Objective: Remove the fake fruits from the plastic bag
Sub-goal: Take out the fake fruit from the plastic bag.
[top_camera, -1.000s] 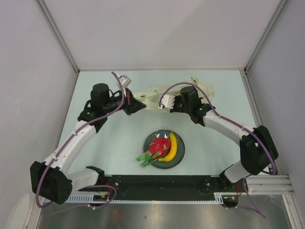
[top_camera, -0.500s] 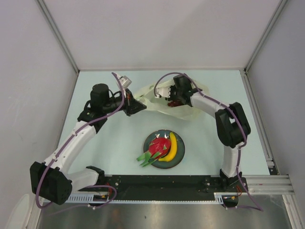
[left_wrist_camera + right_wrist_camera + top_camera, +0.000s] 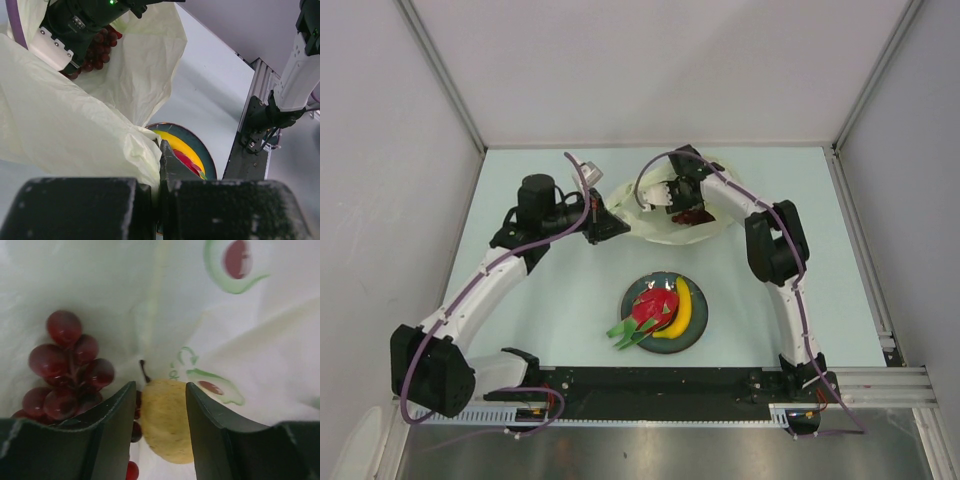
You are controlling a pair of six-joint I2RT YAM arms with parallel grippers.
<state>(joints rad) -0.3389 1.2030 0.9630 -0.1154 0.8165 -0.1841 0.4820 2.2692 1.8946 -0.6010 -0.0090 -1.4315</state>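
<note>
The pale yellow-green plastic bag (image 3: 655, 228) lies at the back of the table. My left gripper (image 3: 610, 228) is shut on its near-left edge and holds it up; the left wrist view shows the film pinched between the jaws (image 3: 161, 150). My right gripper (image 3: 682, 205) is down inside the bag, open. In the right wrist view the gripper (image 3: 161, 387) straddles a yellow pear (image 3: 165, 427) with a short dark stem. The dark red grape bunch (image 3: 70, 370) lies just left of it, also seen in the left wrist view (image 3: 97, 45). The banana (image 3: 681, 308) and dragon fruit (image 3: 650, 310) lie on the plate.
The dark blue-green plate (image 3: 698, 338) sits at the front middle, between the arm bases. It also shows in the left wrist view (image 3: 207, 150) behind the bag. White walls stand on three sides of the table.
My right gripper has swung back and left from the bag's front edge and gone down into the bag. My left gripper has kept its hold on the bag edge, shifting slightly.
</note>
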